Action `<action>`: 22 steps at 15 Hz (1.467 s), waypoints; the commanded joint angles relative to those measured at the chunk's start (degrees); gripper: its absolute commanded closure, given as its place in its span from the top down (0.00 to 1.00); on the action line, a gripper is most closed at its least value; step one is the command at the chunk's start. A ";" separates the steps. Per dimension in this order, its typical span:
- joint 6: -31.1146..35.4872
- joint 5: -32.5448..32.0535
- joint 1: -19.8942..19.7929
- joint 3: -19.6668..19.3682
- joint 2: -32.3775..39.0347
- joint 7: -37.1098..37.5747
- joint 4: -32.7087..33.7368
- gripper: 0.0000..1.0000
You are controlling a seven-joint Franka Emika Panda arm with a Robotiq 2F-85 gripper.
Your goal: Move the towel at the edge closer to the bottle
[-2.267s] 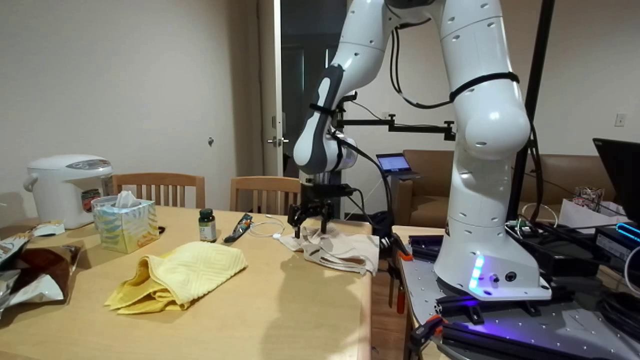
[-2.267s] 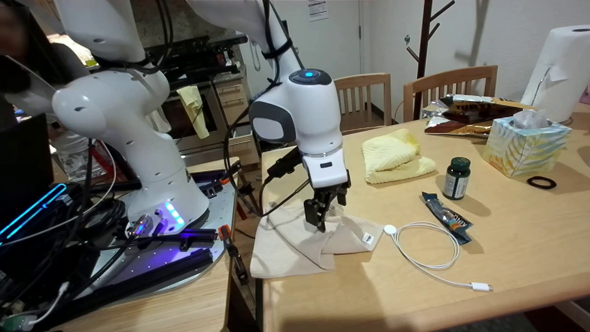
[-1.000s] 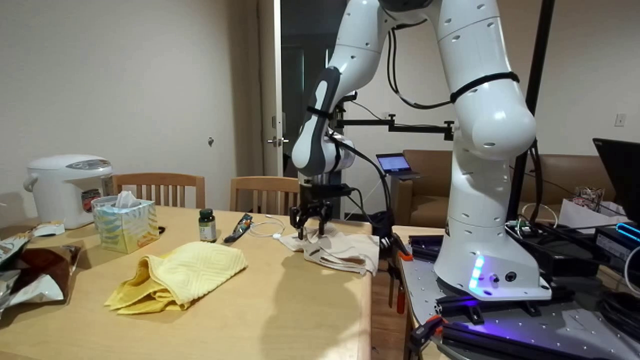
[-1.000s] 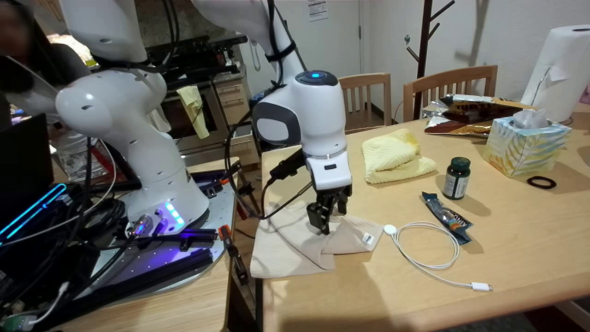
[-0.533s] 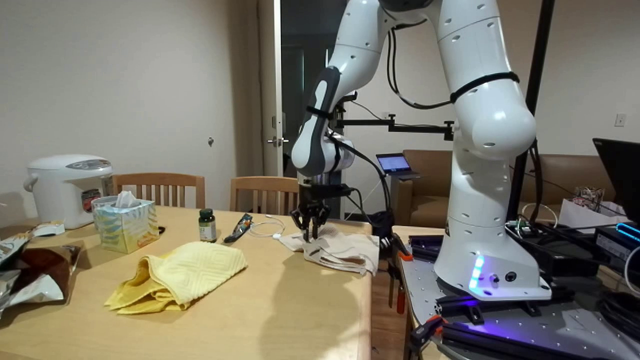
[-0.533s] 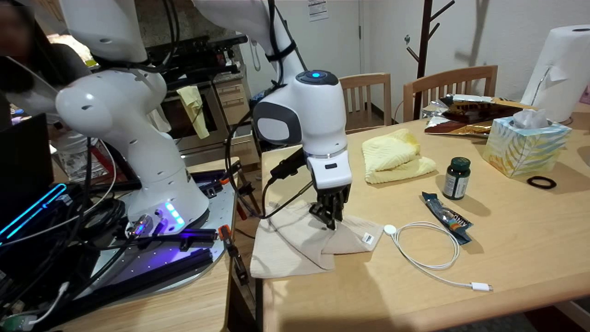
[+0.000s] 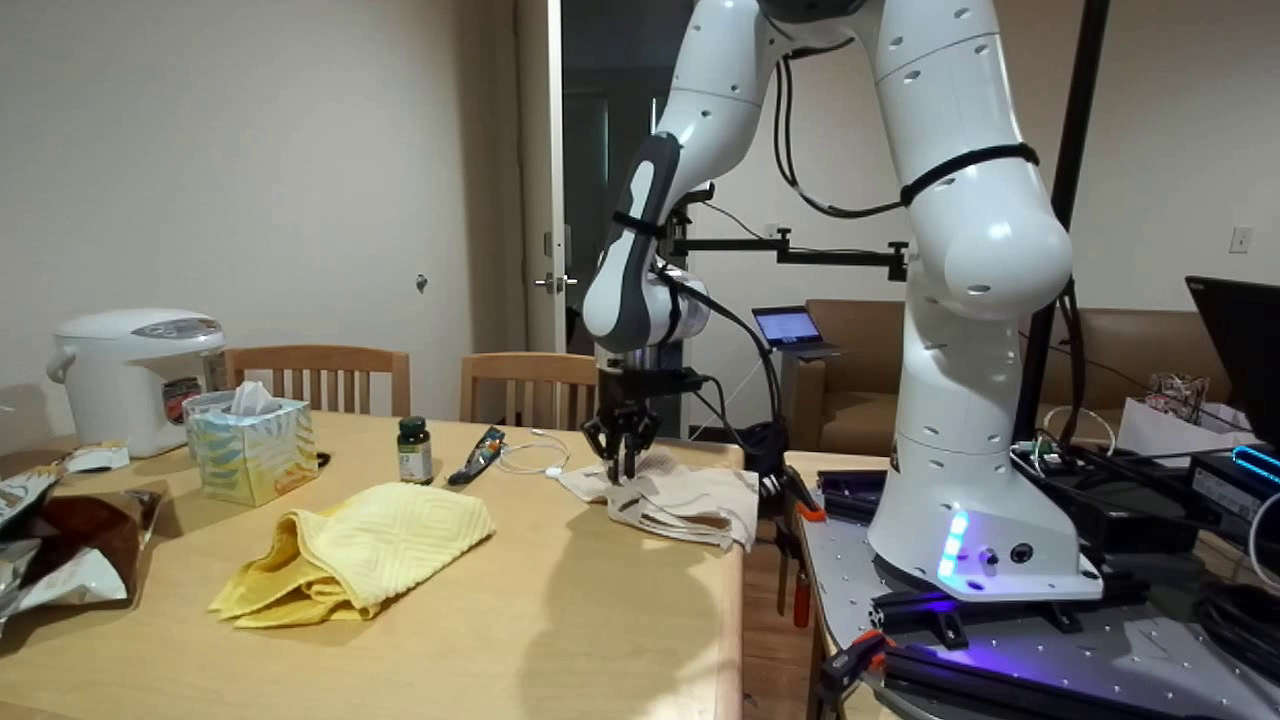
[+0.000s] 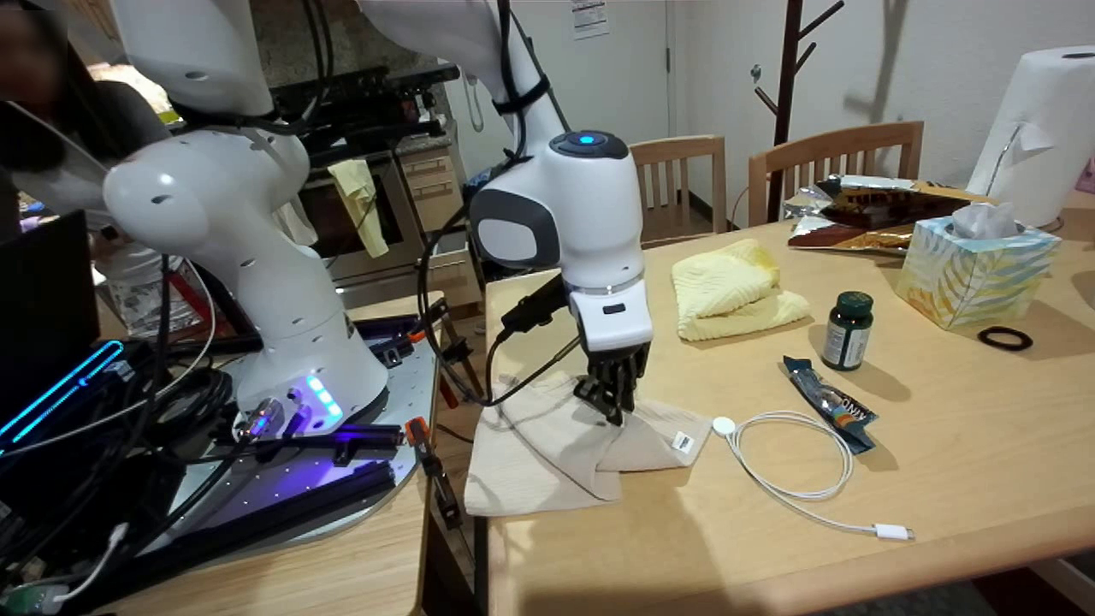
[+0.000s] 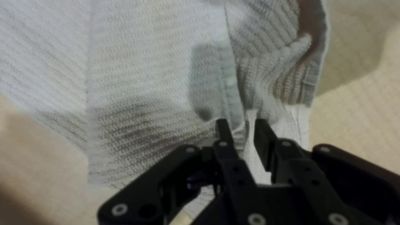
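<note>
By my judgement the job is at the grasping stage: the off-white towel (image 8: pixel 573 449) lies folded on the tabletop (image 8: pixel 967 445) at its edge, well apart from the dark green supplement bottle (image 8: pixel 848 334), so none of the carrying looks done. The gripper (image 9: pixel 241 125) is down at the towel, its fingers a narrow gap apart in the wrist view with a ridge of fabric between them; whether they are clamped on it I cannot tell. What is left, as I read it, is to secure that fold, bring the towel toward the bottle, past the white charging cable (image 8: pixel 724 426) and wrapped snack bar (image 8: pixel 828 402) that lie roughly between, then let go and back off. On the tabletop I count one off-white towel, one supplement bottle, one cable, one snack bar, one yellow cloth (image 8: pixel 736 293), one tissue box (image 8: pixel 975 274), one black ring (image 8: pixel 1005 348), one paper towel roll (image 8: pixel 1031 137) and one white hot-water dispenser (image 7: pixel 130 385). Foil snack bags (image 8: pixel 890 210) overlap, so their number is unclear. Both exterior views show two wooden chairs (image 7: pixel 318 360); whether the same pair, I cannot tell.
</note>
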 commanded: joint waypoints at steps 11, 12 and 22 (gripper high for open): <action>-5.46 -5.77 3.51 -4.33 2.24 3.40 3.33 0.48; -5.63 -5.89 3.53 -4.40 2.22 3.31 3.45 0.42; -5.39 -5.34 2.83 -3.91 1.66 2.43 2.96 0.00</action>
